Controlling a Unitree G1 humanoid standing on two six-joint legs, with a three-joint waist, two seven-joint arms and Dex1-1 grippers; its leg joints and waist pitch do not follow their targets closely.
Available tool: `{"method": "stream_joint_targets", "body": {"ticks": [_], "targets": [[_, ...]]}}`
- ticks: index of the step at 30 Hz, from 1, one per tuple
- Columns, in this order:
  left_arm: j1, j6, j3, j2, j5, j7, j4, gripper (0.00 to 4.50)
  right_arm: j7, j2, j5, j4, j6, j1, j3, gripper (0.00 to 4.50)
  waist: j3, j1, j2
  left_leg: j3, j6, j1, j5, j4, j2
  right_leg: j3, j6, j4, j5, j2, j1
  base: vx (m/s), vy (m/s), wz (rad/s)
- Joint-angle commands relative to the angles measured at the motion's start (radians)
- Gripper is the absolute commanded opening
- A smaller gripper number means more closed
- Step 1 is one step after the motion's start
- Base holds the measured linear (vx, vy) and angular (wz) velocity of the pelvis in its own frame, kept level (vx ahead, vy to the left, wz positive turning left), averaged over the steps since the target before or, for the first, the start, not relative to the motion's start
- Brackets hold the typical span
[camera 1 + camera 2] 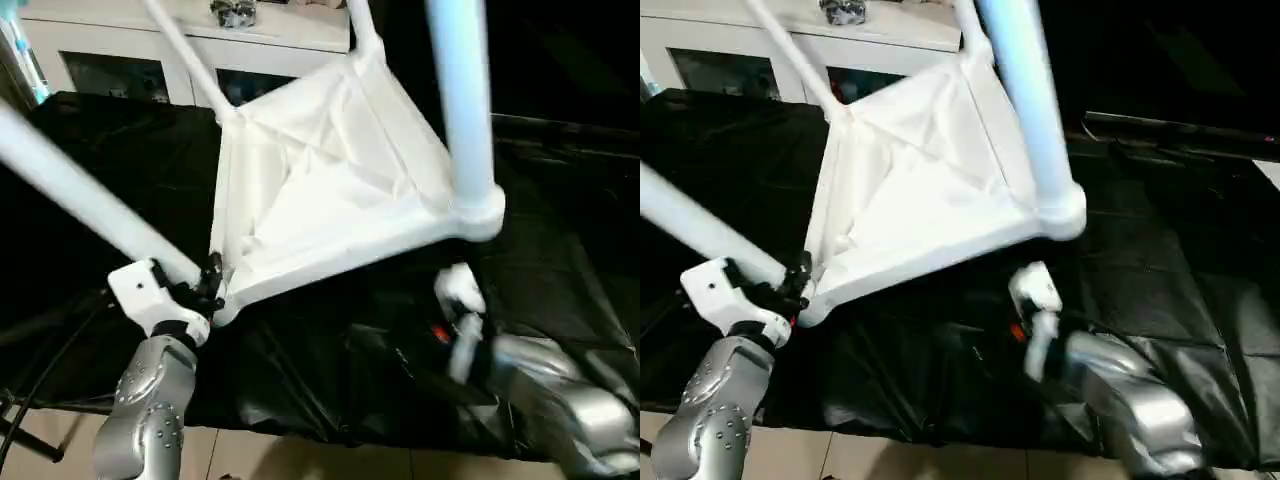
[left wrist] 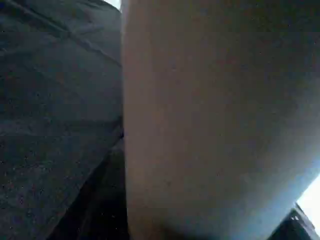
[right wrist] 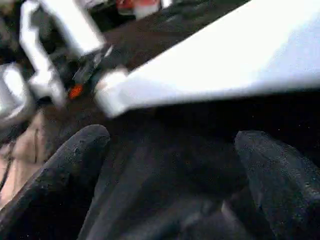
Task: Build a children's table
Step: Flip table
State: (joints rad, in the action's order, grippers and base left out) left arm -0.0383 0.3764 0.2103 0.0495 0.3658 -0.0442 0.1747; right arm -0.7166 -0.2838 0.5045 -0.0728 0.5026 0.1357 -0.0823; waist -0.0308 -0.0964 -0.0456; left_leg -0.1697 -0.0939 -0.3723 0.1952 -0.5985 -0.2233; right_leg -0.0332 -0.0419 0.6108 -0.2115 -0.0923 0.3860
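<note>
- White plastic rectangular tabletop (image 1: 330, 190) tilted above black-draped work table (image 1: 560, 230), creased fabric underside up, four white tapered tube legs seated in corner sockets.
- Left gripper (image 1: 205, 282) pinching near-left leg (image 1: 80, 195) at its socket.
- Right gripper (image 3: 175, 165) spread wide, empty, below near edge.
- Judged next: turning upright; keep left pinch firm, bring right under near-right socket (image 1: 478, 215), rotate slowly.

Black-draped work table (image 1: 560, 190), white glass-door cabinet (image 1: 120, 60) behind (small metallic item on top), tiled floor (image 1: 300, 462) below.
</note>
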Motion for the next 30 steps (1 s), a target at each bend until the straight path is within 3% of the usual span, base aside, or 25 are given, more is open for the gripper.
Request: {"method": "stream_joint_targets", "body": {"ticks": [1,3,7,12,16,22,27,28,29,30], "targets": [[-0.032,0.028,-0.041,0.063,0.075,0.010,0.013,2.15,0.063,0.032,0.028,0.050,0.013,0.025,0.057,4.50,0.042,0.005,-0.005,-0.010,0.001,0.009,0.155,0.079,-0.001,0.020,0.152,-0.066,-0.092,-0.019,-0.030,0.000,0.000,0.00],[-0.041,0.028,-0.042,0.058,0.084,0.020,0.007,2.15,0.067,0.064,0.065,0.067,0.022,0.036,0.070,4.50,0.043,0.003,0.002,-0.009,-0.012,0.013,0.179,0.080,-0.002,0.021,0.140,-0.068,-0.111,-0.018,-0.029,0.000,0.000,0.00],[-0.060,0.027,-0.033,0.070,0.065,0.022,0.003,2.15,0.130,0.118,0.070,0.124,0.045,0.060,0.088,4.50,0.045,0.006,0.000,-0.009,-0.027,0.010,0.146,0.079,0.001,0.019,0.134,-0.064,-0.050,-0.017,-0.032,0.000,0.000,0.00],[-0.062,0.027,-0.036,0.073,0.054,0.023,0.001,2.15,0.130,0.164,0.120,0.125,0.050,0.068,0.118,4.50,0.046,0.006,0.002,-0.009,-0.020,0.009,0.133,0.079,0.001,0.019,0.132,-0.061,-0.018,-0.018,-0.035,0.000,0.000,0.00],[-0.059,0.019,-0.049,0.070,0.054,0.035,0.000,2.15,0.140,0.215,0.187,0.127,0.040,0.090,0.163,4.50,0.046,0.006,0.005,-0.008,-0.025,0.011,0.152,0.081,-0.001,0.019,0.132,-0.062,-0.040,-0.019,-0.034,0.000,0.000,0.00],[-0.058,0.013,-0.049,0.071,0.049,0.040,-0.002,2.15,0.168,0.246,0.211,0.139,0.037,0.111,0.191,4.50,0.047,0.007,0.005,-0.008,-0.032,0.010,0.132,0.081,0.001,0.018,0.133,-0.059,-0.015,-0.018,-0.035,0.000,0.000,0.00],[-0.054,0.012,-0.058,0.074,0.042,0.041,0.003,2.15,0.296,0.302,0.205,0.248,0.025,0.176,0.255,4.50,0.047,0.009,0.009,-0.008,-0.046,0.012,0.138,0.082,0.001,0.018,0.128,-0.060,-0.030,-0.018,-0.033,0.000,0.000,0.00],[-0.053,0.012,-0.061,0.076,0.041,0.041,0.003,2.15,0.325,0.315,0.210,0.274,0.019,0.193,0.273,4.50,0.048,0.011,0.005,-0.008,-0.045,0.011,0.132,0.081,0.002,0.018,0.127,-0.059,-0.021,-0.018,-0.033,0.000,0.000,0.00],[-0.051,0.005,-0.076,0.080,0.033,0.041,0.003,2.15,0.377,0.358,0.270,0.355,0.007,0.259,0.334,4.50,0.048,0.012,0.000,-0.009,-0.046,0.011,0.136,0.082,0.002,0.017,0.128,-0.059,-0.027,-0.018,-0.033,0.000,0.000,0.00],[-0.051,0.005,-0.077,0.080,0.033,0.041,0.002,2.15,0.380,0.360,0.274,0.359,0.006,0.263,0.337,4.50,0.045,0.017,-0.001,-0.008,-0.044,0.008,0.162,0.086,0.003,0.018,0.130,-0.058,-0.066,-0.022,-0.032,0.000,0.000,0.00]]}}
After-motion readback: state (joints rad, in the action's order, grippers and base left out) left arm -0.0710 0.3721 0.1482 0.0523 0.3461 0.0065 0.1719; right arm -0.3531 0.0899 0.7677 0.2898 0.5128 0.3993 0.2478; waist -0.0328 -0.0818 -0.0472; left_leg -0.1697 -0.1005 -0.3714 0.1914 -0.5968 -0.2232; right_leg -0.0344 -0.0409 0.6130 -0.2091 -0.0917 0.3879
